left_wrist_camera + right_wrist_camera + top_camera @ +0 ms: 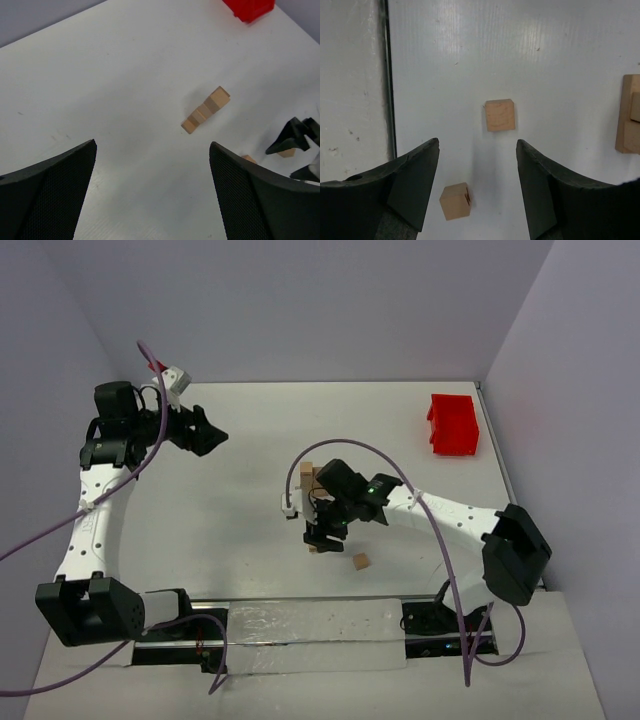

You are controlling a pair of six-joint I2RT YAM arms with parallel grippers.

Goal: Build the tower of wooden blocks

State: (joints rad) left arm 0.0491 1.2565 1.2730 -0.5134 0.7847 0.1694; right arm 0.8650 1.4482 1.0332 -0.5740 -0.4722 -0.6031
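Your right gripper (477,148) hangs spread and empty over two loose wood blocks (500,115); the tower (206,110) stands near it, perhaps four cubes high; your left gripper (152,146) gapes empty, well apart.

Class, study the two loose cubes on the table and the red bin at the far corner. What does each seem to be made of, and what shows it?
Loose cubes: apparently bare light wood, matte; tan faces with faint grain.
Red bin: probably moulded plastic, smooth; even bright red colour, though too small here to be sure.
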